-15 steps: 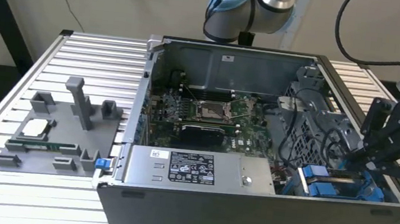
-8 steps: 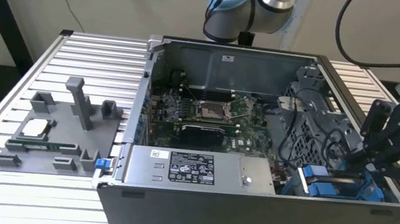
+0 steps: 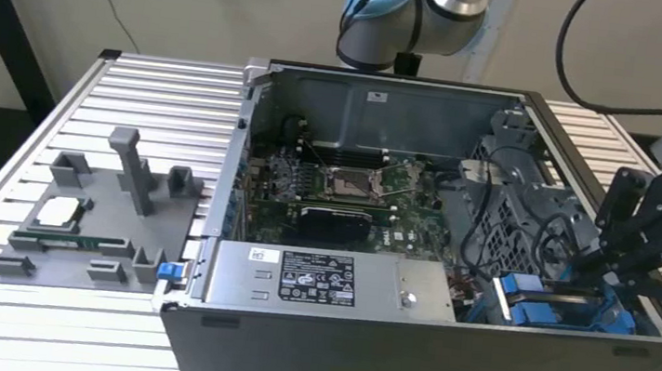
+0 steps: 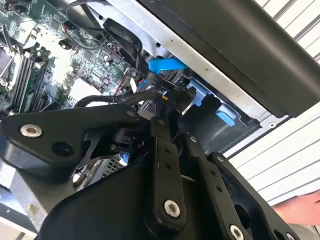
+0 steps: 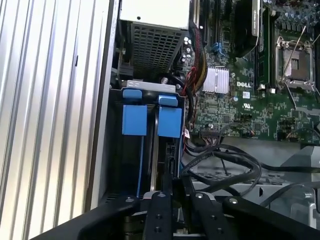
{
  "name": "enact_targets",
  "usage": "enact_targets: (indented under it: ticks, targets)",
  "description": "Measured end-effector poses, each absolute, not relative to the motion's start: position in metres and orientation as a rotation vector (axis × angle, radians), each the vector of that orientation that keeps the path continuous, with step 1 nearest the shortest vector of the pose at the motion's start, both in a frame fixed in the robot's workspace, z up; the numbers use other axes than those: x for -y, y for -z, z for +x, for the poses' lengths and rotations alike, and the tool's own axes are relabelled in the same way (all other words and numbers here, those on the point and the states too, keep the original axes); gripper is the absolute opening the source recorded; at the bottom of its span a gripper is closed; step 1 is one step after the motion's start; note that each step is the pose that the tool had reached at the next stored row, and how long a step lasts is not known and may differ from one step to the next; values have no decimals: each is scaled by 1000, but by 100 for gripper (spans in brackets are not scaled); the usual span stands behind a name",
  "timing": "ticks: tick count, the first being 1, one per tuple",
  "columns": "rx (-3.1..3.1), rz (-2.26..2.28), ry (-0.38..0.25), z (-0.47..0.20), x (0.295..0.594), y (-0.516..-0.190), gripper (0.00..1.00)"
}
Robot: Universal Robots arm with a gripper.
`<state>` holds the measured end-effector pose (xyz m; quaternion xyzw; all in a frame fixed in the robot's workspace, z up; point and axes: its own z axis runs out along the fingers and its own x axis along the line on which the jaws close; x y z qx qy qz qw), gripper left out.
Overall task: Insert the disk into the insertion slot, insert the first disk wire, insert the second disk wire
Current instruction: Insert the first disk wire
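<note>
The open computer case lies on a slatted table. At the exterior view's right, my gripper reaches down into the grey perforated drive cage. The insertion slot has blue fittings. The disk's blue carrier sits in the bay, its blue tabs facing the first wrist camera. My gripper hangs just over the bay with its fingers close together. In the second wrist view the gripper is pinched on a black disk wire at its connector end. A blue wire lies just beyond.
A silver labelled power-supply box fills the case's front. The motherboard lies behind it, and loose black cables arch beside the bay. A grey fixture with parts stands at the exterior view's left. A hand shows beyond the case wall.
</note>
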<state>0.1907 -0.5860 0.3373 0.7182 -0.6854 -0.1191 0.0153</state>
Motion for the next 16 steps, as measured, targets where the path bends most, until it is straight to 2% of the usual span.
enact_targets:
  ticks: [16]
  targets:
    - [2195,2183,373,190,588,-339,0]
